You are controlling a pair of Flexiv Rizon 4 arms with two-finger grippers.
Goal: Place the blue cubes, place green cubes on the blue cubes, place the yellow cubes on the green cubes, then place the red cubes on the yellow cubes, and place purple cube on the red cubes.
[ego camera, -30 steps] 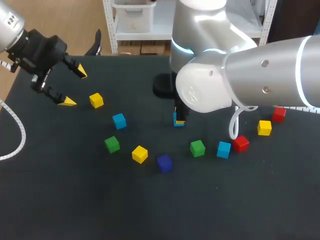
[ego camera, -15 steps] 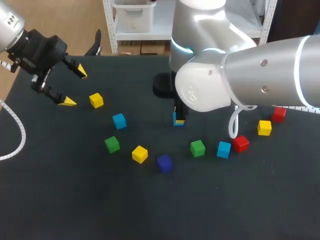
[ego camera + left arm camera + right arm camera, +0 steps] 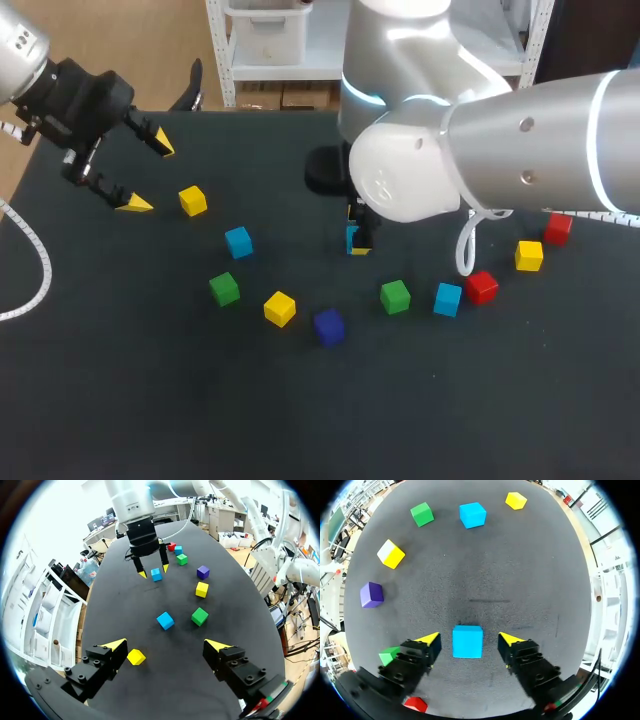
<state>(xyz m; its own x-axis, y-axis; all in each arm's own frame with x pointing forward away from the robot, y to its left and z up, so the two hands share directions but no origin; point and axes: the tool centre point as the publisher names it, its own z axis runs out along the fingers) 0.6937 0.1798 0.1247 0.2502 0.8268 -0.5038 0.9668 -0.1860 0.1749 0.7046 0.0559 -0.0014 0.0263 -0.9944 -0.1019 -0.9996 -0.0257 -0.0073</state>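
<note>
Head view: where do the arms stand?
- The right arm comes in across to the table's middle. Its right gripper is down over a small light-blue cube and is mostly hidden by the arm. The left gripper is at the far left of the black table, spread wide and holding nothing, near a small yellow cube.

Left wrist view?
- The left gripper is spread, with nothing between its fingers. The yellow cube lies just beside one finger. Ahead are a second blue cube and a green cube. Farther off, the right gripper straddles the light-blue cube.

Right wrist view?
- The right gripper is released. The light-blue cube sits on the table between the yellow tips, with a gap on each side. A purple cube lies off to one side.
</note>
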